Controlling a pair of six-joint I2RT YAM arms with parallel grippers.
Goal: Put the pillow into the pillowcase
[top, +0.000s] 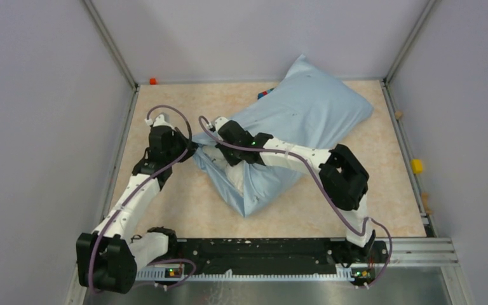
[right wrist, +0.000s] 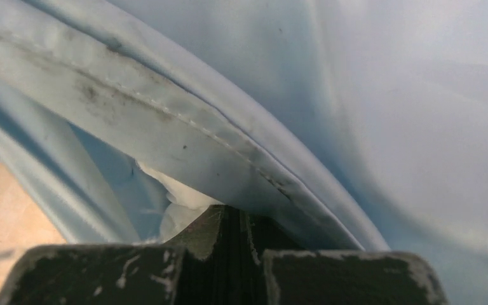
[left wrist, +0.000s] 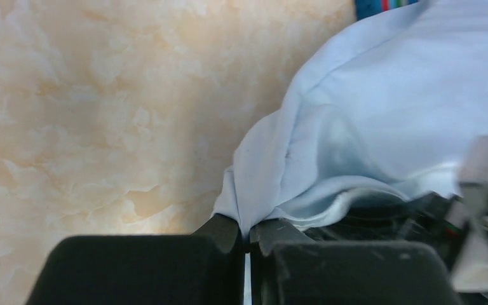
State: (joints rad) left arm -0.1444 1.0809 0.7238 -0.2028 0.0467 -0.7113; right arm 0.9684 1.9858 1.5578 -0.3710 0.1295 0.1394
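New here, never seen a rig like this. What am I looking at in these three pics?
Two robot arms are bolted at the near edge of a table. The wide picture comes from a fixed camera above and behind them. The other two come from a camera on each wrist, looking forward. On the table lies a stuffed light-blue pillowcase. A sliver of white pillow shows at its opening. The left hand is shut on the pillowcase's edge, the right hand on the pillow inside the opening.
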